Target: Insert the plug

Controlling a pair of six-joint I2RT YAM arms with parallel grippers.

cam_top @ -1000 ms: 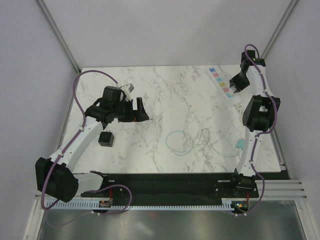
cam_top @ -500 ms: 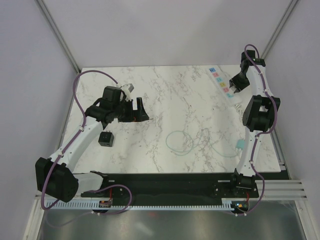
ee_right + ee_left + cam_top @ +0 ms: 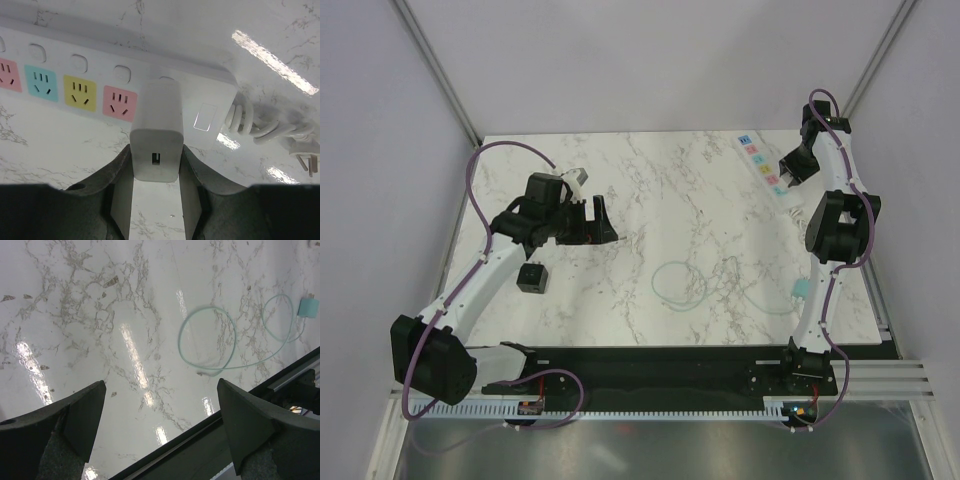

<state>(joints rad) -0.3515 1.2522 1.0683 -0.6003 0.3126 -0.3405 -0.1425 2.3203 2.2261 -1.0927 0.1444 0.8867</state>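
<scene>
Plug (image 3: pixel 531 277) lies near spread L end effector (image 3: pixel 601 221); R end effector (image 3: pixel 156 150) clamps white adapter (image 3: pixel 157 120).

The power strip (image 3: pixel 55 62) is cut off at left, partly behind the white adapter (image 3: pixel 157 115).

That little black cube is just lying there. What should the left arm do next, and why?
Probably draw the left gripper back toward its base and lower it over the plug. The jaws stand wide open over the table, while the plug lies untouched beside that arm. The right gripper is shut on a white adapter at the power strip.
</scene>
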